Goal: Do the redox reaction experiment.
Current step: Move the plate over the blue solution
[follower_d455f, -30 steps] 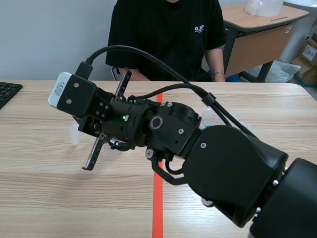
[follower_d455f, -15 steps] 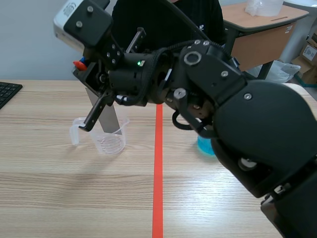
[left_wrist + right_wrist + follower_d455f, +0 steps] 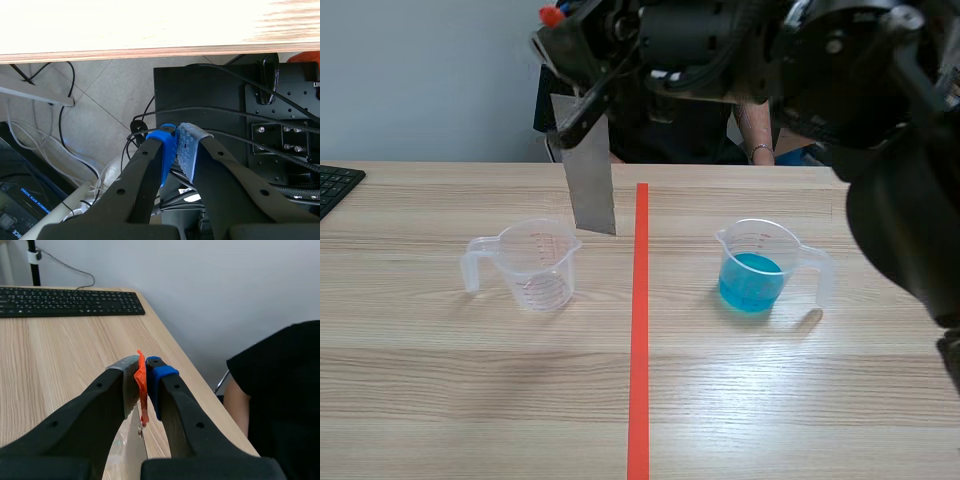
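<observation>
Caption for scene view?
Right gripper holds a grey metal strip raised near the empty beaker; blue-liquid beaker stands across the tape line.

Scene's lit soft and even, seemingly from overhead. Faint shadows are thrown on the table by the empty cup and the blue-liquid cup, and a glare patch is seen by the latter's handle. Ahead of the left gripper the tabletop's blown out white. A dull sheen is carried by the metal strip clamped in the right gripper.

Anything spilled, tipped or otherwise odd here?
Nothing stands out. The empty beaker and the blue beaker stand upright, no spill visible; the right claw holds the metal strip raised.
</observation>
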`<action>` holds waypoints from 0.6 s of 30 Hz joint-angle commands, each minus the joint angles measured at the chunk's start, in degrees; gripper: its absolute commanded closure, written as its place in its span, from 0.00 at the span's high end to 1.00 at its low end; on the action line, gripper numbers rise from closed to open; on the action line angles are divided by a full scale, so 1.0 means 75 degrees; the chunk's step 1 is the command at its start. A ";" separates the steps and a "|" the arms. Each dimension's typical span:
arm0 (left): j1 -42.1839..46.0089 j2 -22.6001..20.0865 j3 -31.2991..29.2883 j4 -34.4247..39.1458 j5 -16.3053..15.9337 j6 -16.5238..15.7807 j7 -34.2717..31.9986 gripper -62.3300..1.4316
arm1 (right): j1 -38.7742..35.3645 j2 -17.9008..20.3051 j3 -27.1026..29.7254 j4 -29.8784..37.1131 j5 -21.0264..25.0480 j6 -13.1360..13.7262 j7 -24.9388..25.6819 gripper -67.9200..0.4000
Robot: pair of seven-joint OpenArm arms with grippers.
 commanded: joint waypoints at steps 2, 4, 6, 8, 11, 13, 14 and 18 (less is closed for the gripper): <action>0.0102 0.0017 -0.0047 0.0125 -0.0015 -0.0020 -0.0082 0.09 | 0.0210 0.0539 0.0341 0.0280 0.0568 0.0050 -0.0035 0.03; 0.0102 0.0017 -0.0047 0.0125 -0.0017 -0.0020 -0.0082 0.09 | 0.0210 0.0915 0.0574 0.0388 0.0982 0.0087 -0.0096 0.03; 0.0105 0.0020 -0.0047 0.0125 -0.0017 -0.0020 -0.0079 0.09 | 0.0210 0.1326 0.0801 0.0449 0.1425 0.0119 -0.0119 0.03; 0.0114 0.0020 -0.0047 0.0125 -0.0017 -0.0020 -0.0076 0.09 | 0.0210 0.1740 0.1043 0.0449 0.1886 0.0294 -0.0119 0.03; 0.0122 0.0020 -0.0047 0.0125 -0.0017 -0.0020 -0.0076 0.09 | 0.0207 0.2422 0.1335 0.0449 0.2425 0.0367 -0.0117 0.03; 0.0122 0.0020 -0.0047 0.0125 -0.0017 -0.0023 -0.0079 0.09 | 0.0207 0.2882 0.1510 0.0449 0.2809 0.0490 -0.0114 0.03; 0.0122 0.0020 -0.0047 0.0125 -0.0017 -0.0023 -0.0079 0.09 | 0.0195 0.3110 0.1585 0.0449 0.3005 0.0551 -0.0111 0.03; 0.0122 0.0017 -0.0047 0.0125 -0.0017 -0.0017 -0.0073 0.09 | 0.0169 0.3975 0.1853 0.0446 0.3608 0.0702 -0.0044 0.03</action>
